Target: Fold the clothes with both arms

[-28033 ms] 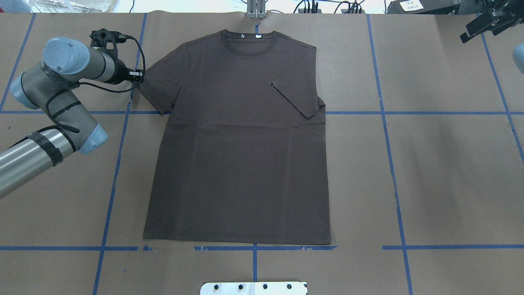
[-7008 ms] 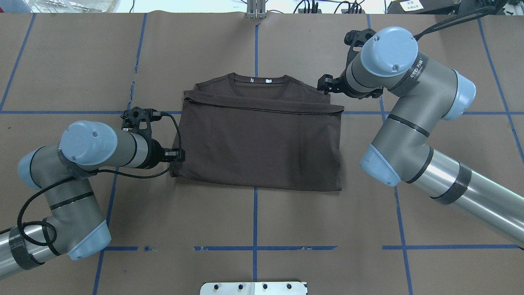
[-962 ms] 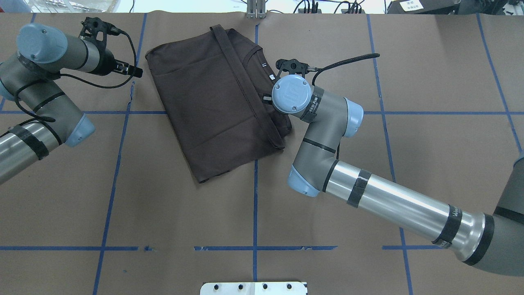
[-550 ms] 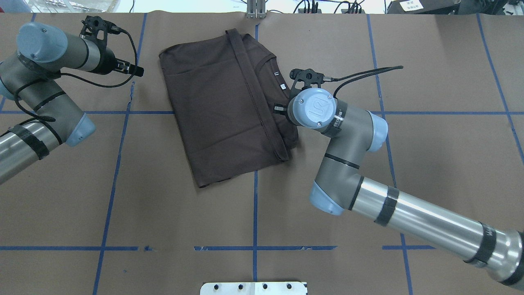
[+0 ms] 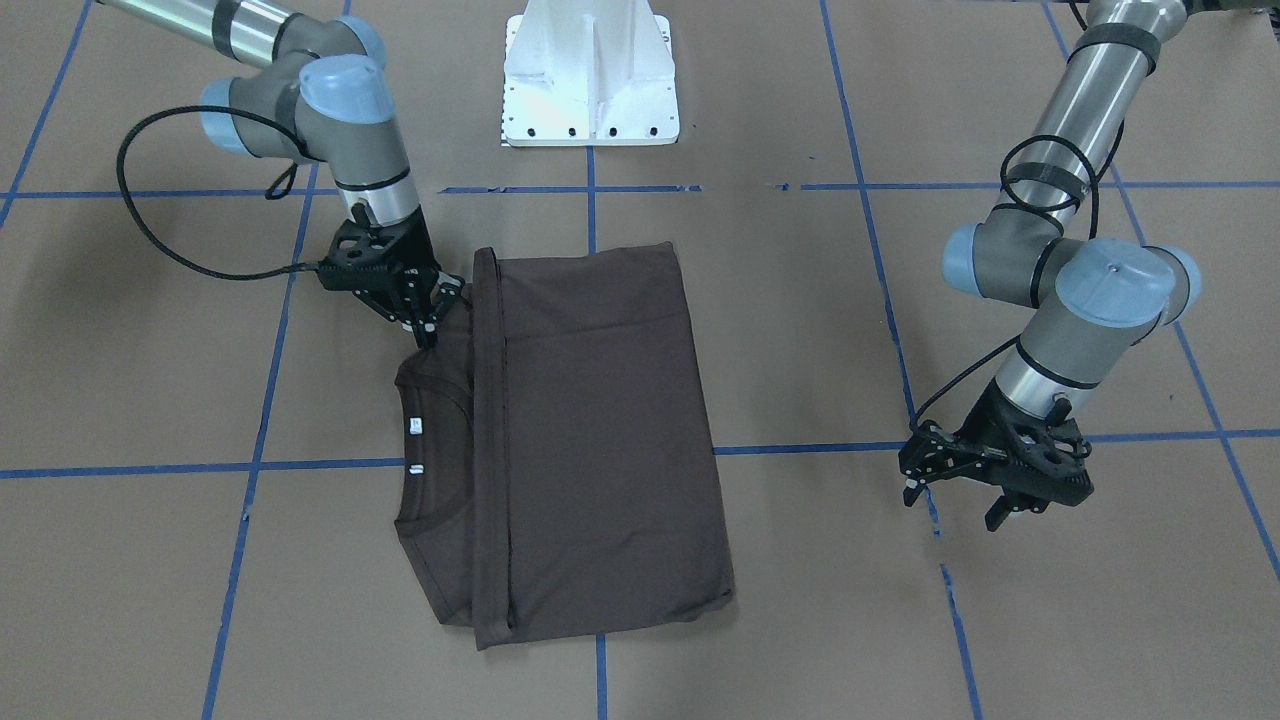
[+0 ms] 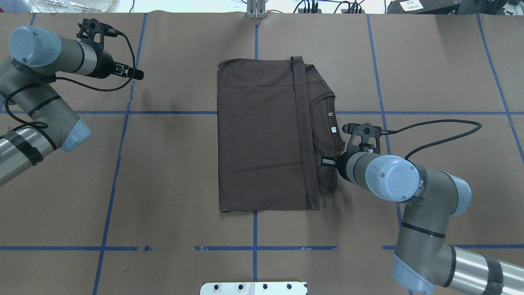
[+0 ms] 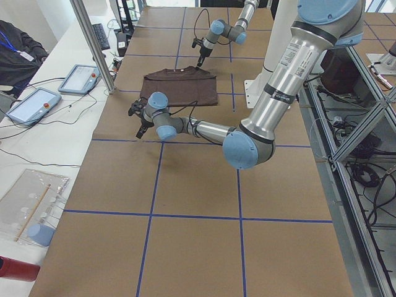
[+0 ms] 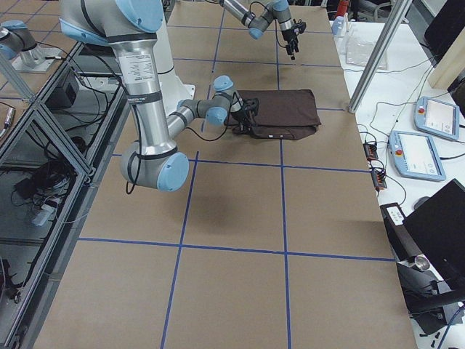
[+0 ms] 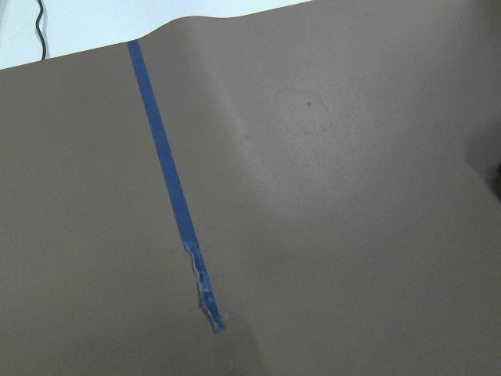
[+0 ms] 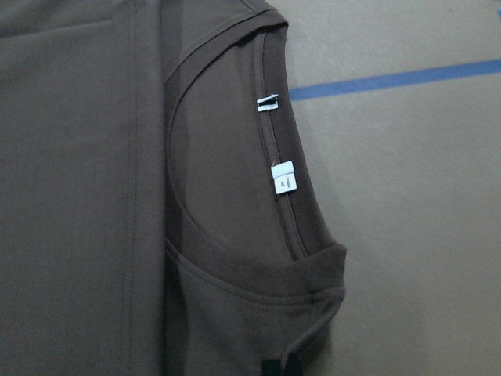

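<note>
Pinching the pedestal-side shoulder corner of the folded dark brown-grey cloth T-shirt (image 6: pixel 258 135), the right arm's black two-finger gripper (image 6: pixel 326 161) has its fingers closed on the fabric. The shirt lies flat straight ahead of the white metal pedestal (image 6: pixel 254 288), long axis running away from it, ribbed collar (image 10: pixel 296 227) to the right. The left arm's black gripper (image 6: pixel 139 74), fingers spread and empty, hovers far ahead-left of the pedestal, so the right arm looks nearer for the next fold.
</note>
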